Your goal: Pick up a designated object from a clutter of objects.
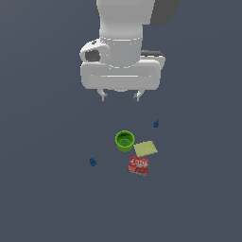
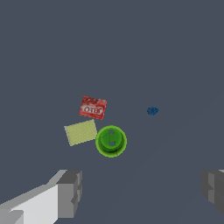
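Grey fingers [image 2: 65,192] frame the wrist view, spread wide and holding nothing, gripper [image 1: 120,97] high over the dark counter [image 1: 42,203]. Closest below sits one green cup [image 2: 111,141], one yellow-green pad [image 2: 81,132] just beside it, then one red packet [image 2: 92,107] beyond, lying flat. Only one blue piece [image 2: 152,111] shows here; the exterior view catches two [image 1: 92,162], [image 1: 156,124]. Nothing covers the packet.

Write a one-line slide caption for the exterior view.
Open gripper hovers above green cup, yellow-green pad and red packet.
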`<act>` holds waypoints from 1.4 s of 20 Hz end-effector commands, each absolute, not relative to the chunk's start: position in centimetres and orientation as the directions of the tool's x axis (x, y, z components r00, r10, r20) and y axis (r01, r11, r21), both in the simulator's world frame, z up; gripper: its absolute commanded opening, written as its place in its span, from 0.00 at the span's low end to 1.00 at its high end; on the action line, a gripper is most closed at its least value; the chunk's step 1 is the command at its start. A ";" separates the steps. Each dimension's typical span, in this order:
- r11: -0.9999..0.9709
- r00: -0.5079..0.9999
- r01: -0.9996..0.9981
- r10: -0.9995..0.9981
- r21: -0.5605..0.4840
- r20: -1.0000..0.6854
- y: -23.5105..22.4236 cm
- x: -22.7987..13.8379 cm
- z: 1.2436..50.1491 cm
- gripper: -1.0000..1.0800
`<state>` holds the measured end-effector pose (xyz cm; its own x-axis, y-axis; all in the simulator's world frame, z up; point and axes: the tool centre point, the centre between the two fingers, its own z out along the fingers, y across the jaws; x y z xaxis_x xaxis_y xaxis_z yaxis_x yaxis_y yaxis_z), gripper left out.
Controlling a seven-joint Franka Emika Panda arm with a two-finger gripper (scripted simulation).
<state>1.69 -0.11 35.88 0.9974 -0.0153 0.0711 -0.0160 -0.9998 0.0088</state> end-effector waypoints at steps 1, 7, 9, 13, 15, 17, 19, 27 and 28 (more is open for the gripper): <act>-1.000 0.997 -0.016 -0.015 0.009 0.071 -0.1 1.7 35.9 0.96; -0.999 0.996 -0.043 -0.044 -0.008 0.075 -1.3 2.2 35.6 0.96; -0.998 0.996 -0.054 -0.054 -0.014 0.077 -1.7 2.3 35.5 0.96; -0.998 0.995 -0.055 -0.056 -0.015 0.077 -1.8 2.4 35.4 0.96; -0.999 0.996 -0.051 -0.052 -0.014 0.077 -1.7 2.4 35.4 0.96; -0.999 0.996 -0.042 -0.043 -0.012 0.076 -1.7 2.5 35.2 0.96; -1.000 0.997 -0.027 -0.027 -0.009 0.075 -1.6 2.7 34.9 0.96; -0.995 0.993 0.094 0.095 0.014 0.066 -1.0 4.0 32.7 0.96; -0.993 0.991 0.116 0.117 0.017 0.064 -0.9 4.3 32.3 0.96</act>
